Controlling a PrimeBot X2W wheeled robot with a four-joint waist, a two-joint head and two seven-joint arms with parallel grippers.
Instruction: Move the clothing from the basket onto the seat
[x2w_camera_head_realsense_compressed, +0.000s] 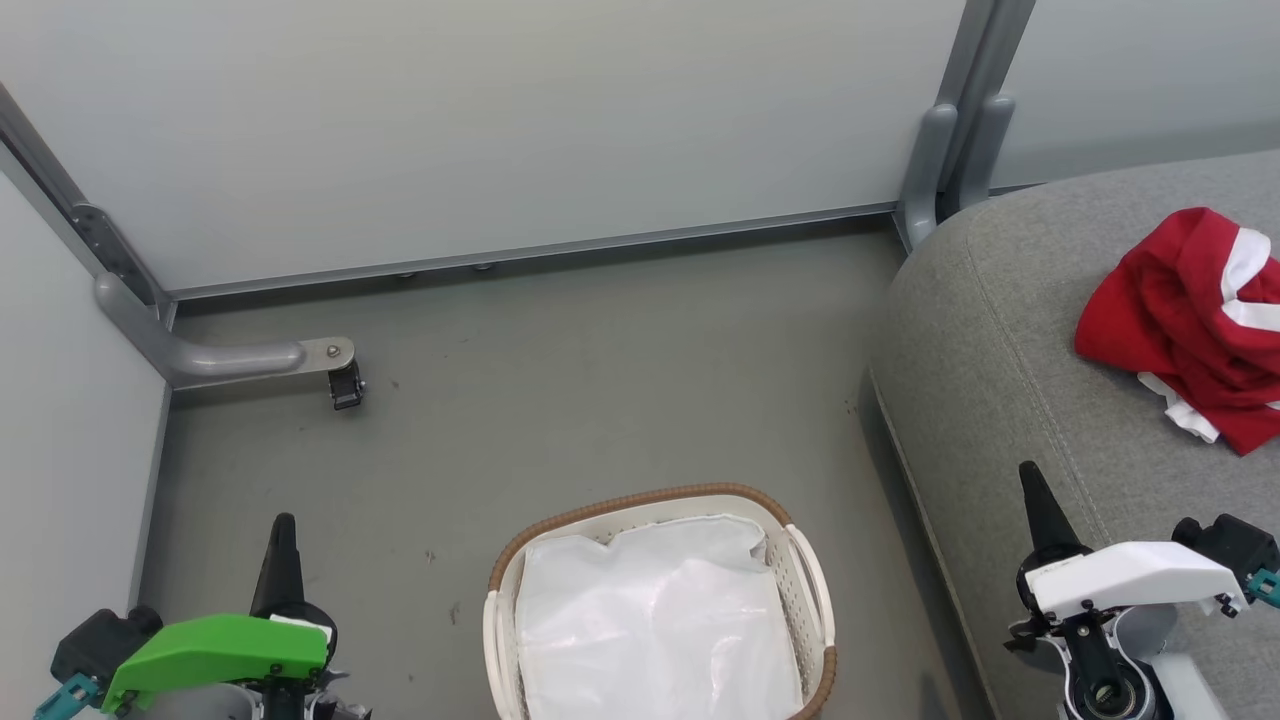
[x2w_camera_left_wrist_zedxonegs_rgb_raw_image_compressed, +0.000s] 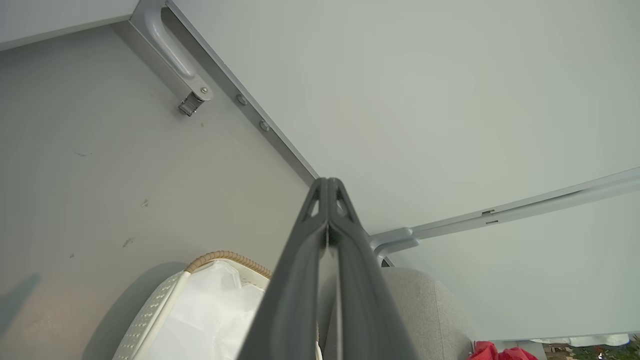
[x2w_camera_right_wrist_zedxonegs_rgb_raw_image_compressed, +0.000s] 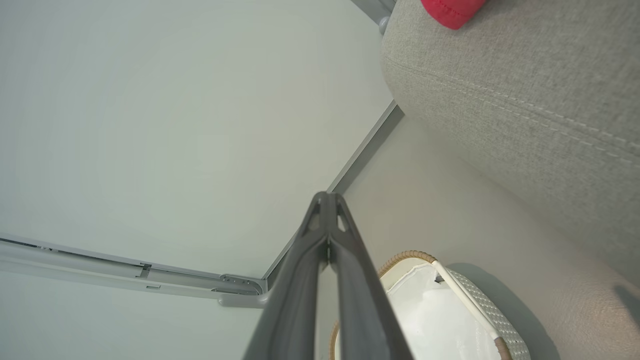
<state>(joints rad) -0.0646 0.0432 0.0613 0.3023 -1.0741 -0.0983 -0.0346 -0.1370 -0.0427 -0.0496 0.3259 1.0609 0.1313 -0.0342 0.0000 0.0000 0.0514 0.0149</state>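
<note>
While both arms hang low at the robot's sides, the clothing (x2w_camera_head_realsense_compressed: 1190, 320) lies as a crumpled red heap with white trim on the seat (x2w_camera_head_realsense_compressed: 1000, 340), ahead of and to the right of the right gripper (x2w_camera_head_realsense_compressed: 1030, 478), well apart from it. The right arm is plainly the nearer one; the left gripper (x2w_camera_head_realsense_compressed: 283, 525) sits far across the picture, on the other side of the basket (x2w_camera_head_realsense_compressed: 640, 500). The heap's far side is cut off by the picture's right edge, so its long axis cannot be told for sure; the part in view runs roughly away from the robot. Both grippers have their two dark fingers pressed together, tip to tip, with nothing between them, as each wrist view confirms. The basket stands on the floor (x2w_camera_head_realsense_compressed: 600, 380) between the two grippers, close to the foot of the seat without clearly touching it, its oval running left to right. Its inside is lined with a plain white sheet (x2w_camera_head_realsense_compressed: 650, 620), and no red cloth shows on it. Judged from this, the moving looks finished, and no further reach seems needed unless a garment is hidden under the sheet. The floor is smooth grey with a few scuffs. Pale panel walls (x2w_camera_head_realsense_compressed: 500, 130) in grey metal frames close the space, and a curved metal foot (x2w_camera_head_realsense_compressed: 240, 358) juts from the left corner
</note>
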